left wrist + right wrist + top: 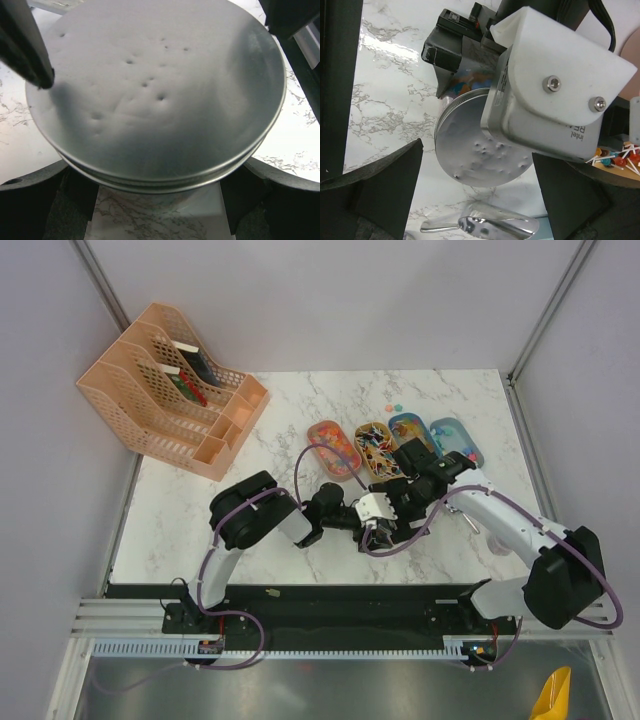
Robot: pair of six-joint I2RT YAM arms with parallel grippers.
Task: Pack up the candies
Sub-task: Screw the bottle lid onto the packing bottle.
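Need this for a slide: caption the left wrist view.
Left gripper clasps a clear jar, its dimpled grey lid filling the frame above the marble table.

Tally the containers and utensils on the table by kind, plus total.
Oval trays: 4
Lidded jar: 1
Metal scoop: 1
Peach file organizer: 1
Clear round container: 1
Total: 8

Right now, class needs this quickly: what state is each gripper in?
Left gripper: closed on the small clear round jar with the grey metal lid.
Right gripper: open, holding nothing.
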